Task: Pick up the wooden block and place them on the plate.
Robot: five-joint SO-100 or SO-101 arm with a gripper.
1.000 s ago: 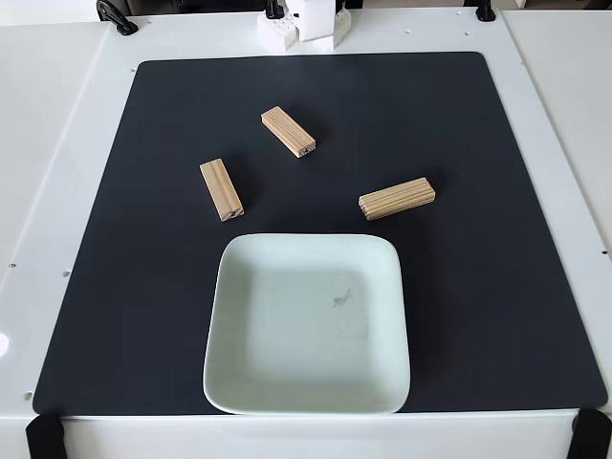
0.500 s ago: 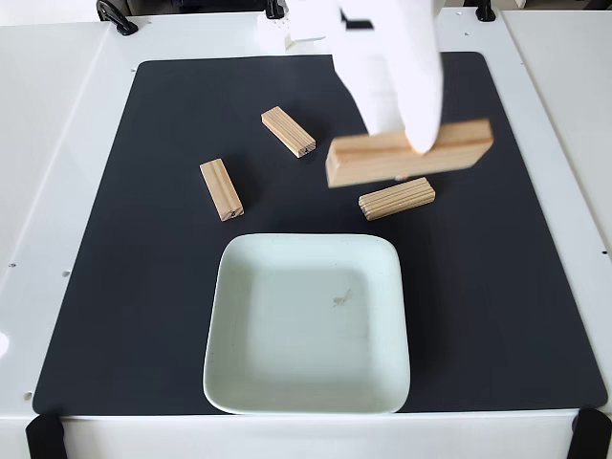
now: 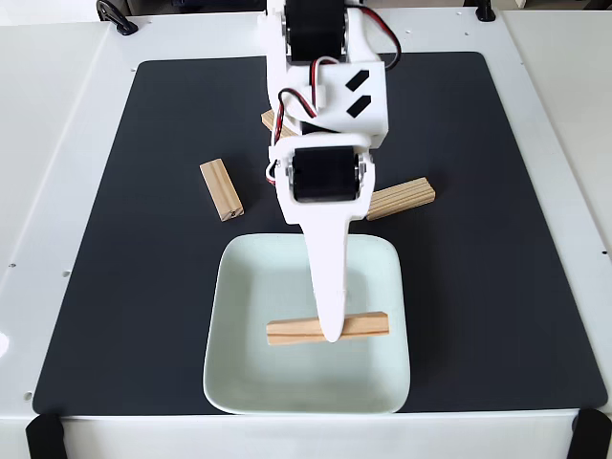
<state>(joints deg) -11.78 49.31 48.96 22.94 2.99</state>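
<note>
Four wooden blocks are in play, and we see one of them lying crosswise over the lower middle of the pale green plate, held in the white claw, whose jaws are closed on its middle. This block still hangs well above the plate's floor. Of the others, one lies free on the black mat at centre left, another sits just past the plate's upper right corner with the arm covering its left end, and a third peeks out beside the arm near the upper middle of the frame; the mat lies on a white tabletop. We judge the release to be the risky step: if the claw opens while the block is still raised, it could bounce or tip toward the raised rim. A finger dragging on the block during retreat could also slide it out of place, and the arm could nudge the nearby block on its way back.
</note>
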